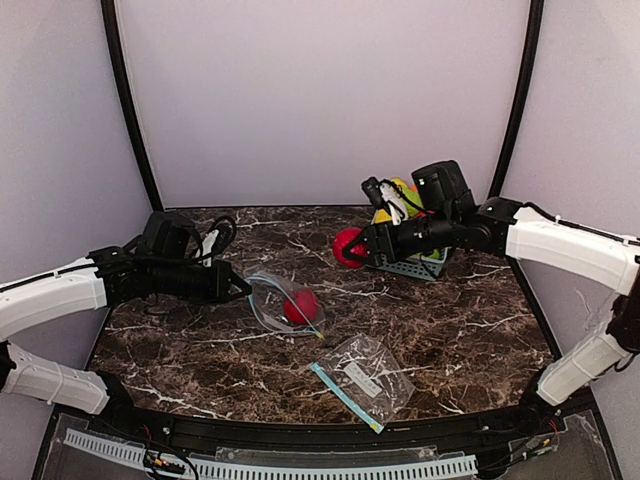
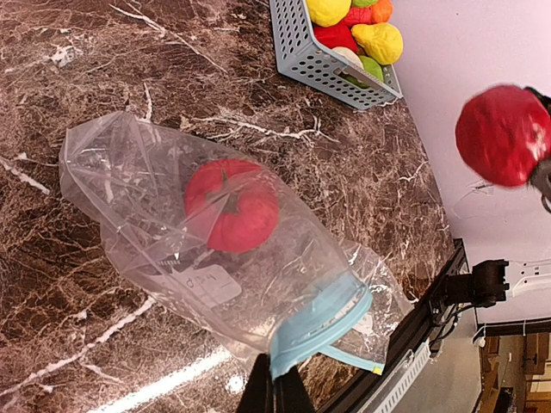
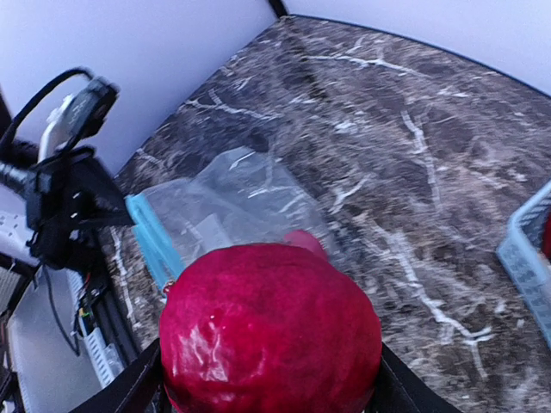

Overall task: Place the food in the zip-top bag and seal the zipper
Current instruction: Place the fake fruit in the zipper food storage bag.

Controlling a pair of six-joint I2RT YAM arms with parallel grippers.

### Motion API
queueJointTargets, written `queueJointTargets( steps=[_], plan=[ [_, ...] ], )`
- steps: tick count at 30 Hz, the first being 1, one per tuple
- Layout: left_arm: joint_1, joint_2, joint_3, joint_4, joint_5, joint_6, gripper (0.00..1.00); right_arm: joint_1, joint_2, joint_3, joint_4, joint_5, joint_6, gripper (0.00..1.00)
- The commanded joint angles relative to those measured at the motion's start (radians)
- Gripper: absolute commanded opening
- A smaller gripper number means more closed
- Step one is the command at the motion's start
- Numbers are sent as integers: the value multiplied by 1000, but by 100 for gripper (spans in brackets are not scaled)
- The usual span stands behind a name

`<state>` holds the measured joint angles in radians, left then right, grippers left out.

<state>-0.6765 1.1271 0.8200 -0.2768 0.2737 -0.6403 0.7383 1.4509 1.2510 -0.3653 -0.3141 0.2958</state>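
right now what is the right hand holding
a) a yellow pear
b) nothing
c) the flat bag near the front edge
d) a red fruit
d, the right hand is closed around a round red fruit and holds it up off the table, while the left hand pinches the blue rim of the bag.

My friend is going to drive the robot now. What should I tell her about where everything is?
Left gripper: shut on the zipper edge of the zip-top bag, which lies on the table.
Right gripper: shut on a red fruit, in the air between the basket and the bag.
Done: one red tomato is in the bag.
To do: drop in the held fruit, fetch the rest from the basket, seal the zipper.
A second bag lies near the front edge.
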Motion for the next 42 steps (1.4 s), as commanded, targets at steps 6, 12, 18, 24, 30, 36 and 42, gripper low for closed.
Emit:
queueJointTargets(
  steps=[6, 12, 18, 24, 30, 36, 42],
  plan=[
    [5, -15, -20, 13, 14, 6, 1, 257, 21, -136, 358, -97, 177, 67],
    [5, -21, -20, 8, 15, 6, 1, 364, 158, -25, 328, 5, 175, 66],
    [5, -33, -28, 10, 10, -1, 1, 392, 259, 42, 308, 129, 186, 66],
    [6, -29, -29, 11, 17, -3, 1, 395, 325, 117, 231, 244, 178, 65],
    [5, -25, -27, 13, 24, -6, 1, 395, 386, 176, 152, 360, 207, 67],
    [5, -21, -30, 13, 31, -10, 1, 395, 449, 228, 125, 427, 239, 68],
    [5, -17, -30, 12, 37, -12, 1, 395, 515, 302, 112, 440, 240, 70]
  ],
)
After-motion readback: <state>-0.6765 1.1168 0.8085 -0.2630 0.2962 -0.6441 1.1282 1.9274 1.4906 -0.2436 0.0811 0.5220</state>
